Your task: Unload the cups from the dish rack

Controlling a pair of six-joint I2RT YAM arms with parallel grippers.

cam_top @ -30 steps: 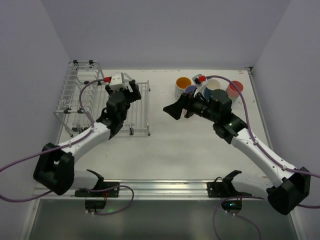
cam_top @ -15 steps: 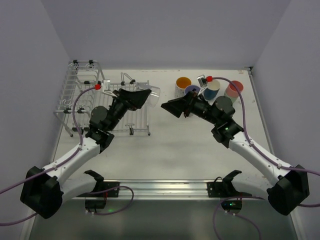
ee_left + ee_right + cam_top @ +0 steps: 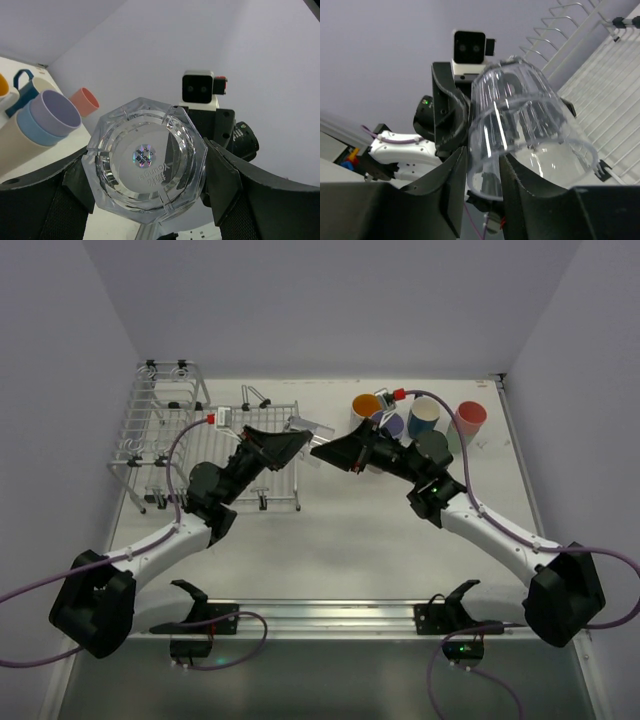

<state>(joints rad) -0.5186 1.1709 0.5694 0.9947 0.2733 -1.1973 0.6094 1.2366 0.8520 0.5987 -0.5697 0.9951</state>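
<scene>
Holding clear glass point(image 3: 145, 162) by its base between half-open left gripper point(image 3: 288, 443) fingers, aloft just beside dish rack's point(image 3: 150, 430) right edge. Straddling its rim wall with narrowly parted right gripper point(image 3: 483, 167); unclear whether clamping.

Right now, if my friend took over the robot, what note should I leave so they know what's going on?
Left claw: gripping the base of a clear glass, held in the air beside the rack.
Right claw: the glass's rim sits between its fingers; I can't tell if it grips yet.
Other cups: standing together on the table, far right.
Done: no cup shows in the rack, though the left arm hides part of it.
Left: probably finish passing the glass across, then set it by the other cups.
</scene>
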